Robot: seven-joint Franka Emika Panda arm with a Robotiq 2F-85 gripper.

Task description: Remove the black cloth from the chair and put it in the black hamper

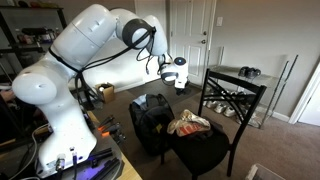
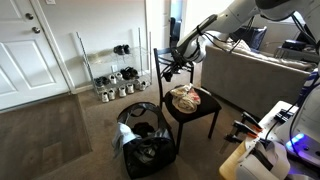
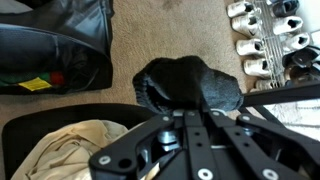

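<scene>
Both jaws vanish into the black cloth [image 3: 190, 82], the hand [image 3: 190, 108] apparently clamped on it.

Bunched black cloth [image 3: 190, 85], off the chair [image 3: 30, 135]

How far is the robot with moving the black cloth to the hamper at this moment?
Done: the black cloth is off the chair, where only a beige cloth lies. In hand: the gripper appears to hold it bunched above the carpet. Left: carry it over the black hamper and release it.
</scene>
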